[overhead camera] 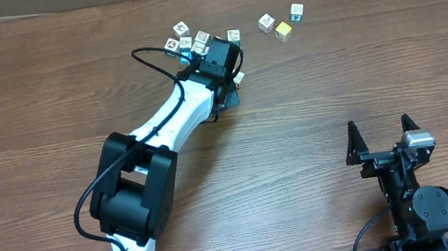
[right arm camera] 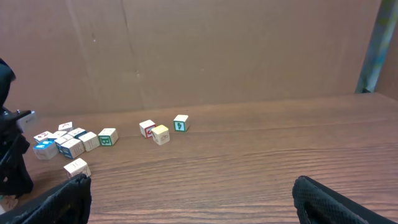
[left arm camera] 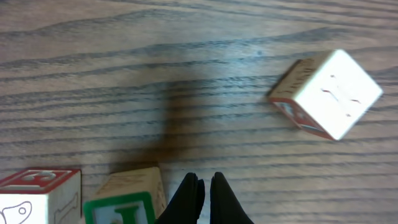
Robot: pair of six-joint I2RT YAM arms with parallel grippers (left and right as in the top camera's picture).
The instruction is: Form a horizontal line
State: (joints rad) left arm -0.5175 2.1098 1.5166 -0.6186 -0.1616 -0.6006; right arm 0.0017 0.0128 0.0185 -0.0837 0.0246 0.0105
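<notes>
The left gripper [left arm camera: 204, 182], pinched shut on nothing, is sitting low beside the unfinished row of picture cubes [overhead camera: 202, 38] at the far side of the table [overhead camera: 393, 64], so any careless sweep is risking scattering it, while the right gripper [overhead camera: 379, 133] is idling wide open and empty.

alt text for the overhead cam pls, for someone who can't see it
The left arm stretches across a wooden table, the left tool down at a loose cluster of small picture cubes near the far edge. Three more sit apart to the right, among them a yellow-faced cube. The right tool rests open at the near right corner.
</notes>
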